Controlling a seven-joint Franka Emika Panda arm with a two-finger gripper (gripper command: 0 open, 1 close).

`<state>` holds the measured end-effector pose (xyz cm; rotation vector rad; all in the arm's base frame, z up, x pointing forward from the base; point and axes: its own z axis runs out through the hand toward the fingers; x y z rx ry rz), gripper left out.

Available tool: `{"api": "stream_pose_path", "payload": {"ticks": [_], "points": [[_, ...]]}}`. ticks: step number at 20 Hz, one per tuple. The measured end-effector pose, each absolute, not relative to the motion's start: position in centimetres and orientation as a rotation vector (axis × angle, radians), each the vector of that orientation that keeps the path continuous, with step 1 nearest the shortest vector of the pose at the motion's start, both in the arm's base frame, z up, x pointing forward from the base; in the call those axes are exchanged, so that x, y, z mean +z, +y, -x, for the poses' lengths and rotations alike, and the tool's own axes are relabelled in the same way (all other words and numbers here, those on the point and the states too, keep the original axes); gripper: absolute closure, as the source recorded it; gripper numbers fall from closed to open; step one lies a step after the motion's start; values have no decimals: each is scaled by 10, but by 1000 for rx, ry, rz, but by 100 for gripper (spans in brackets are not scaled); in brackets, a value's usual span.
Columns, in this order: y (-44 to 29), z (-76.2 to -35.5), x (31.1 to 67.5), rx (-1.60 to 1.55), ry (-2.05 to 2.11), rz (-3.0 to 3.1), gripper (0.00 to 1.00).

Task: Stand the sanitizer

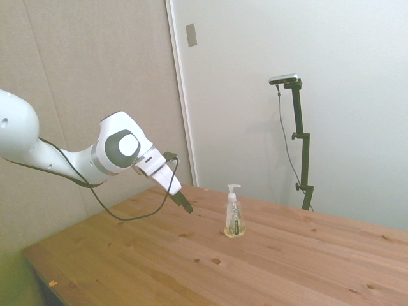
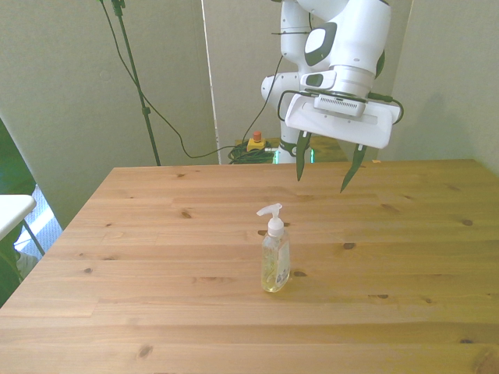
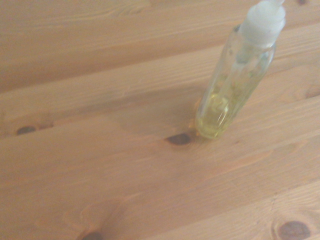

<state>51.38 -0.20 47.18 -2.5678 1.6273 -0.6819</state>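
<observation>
Knotty pine table [image 2: 156, 234] against plain grey walls; sanitizer [image 2: 274, 261] upright mid-table; claw [image 2: 326, 173] released, raised apart.

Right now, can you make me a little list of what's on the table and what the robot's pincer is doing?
sanitizer: the sanitizer stands upright on its base, white pump head on top, pale yellowish liquid low inside
table: wooden table, the bottle is the only thing on it
pincer: the pincer is open, empty, up in the air behind the bottle, not touching it
task state: bottle looks already stood up
</observation>
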Motion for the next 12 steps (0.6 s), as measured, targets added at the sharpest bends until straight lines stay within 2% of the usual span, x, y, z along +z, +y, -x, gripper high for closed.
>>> {"api": "stream_pose_path", "payload": {"ticks": [8,12], "points": [[-45,-493,476,-382,1194,2750,0],[-34,-485,469,-260,983,2832,0]]}}
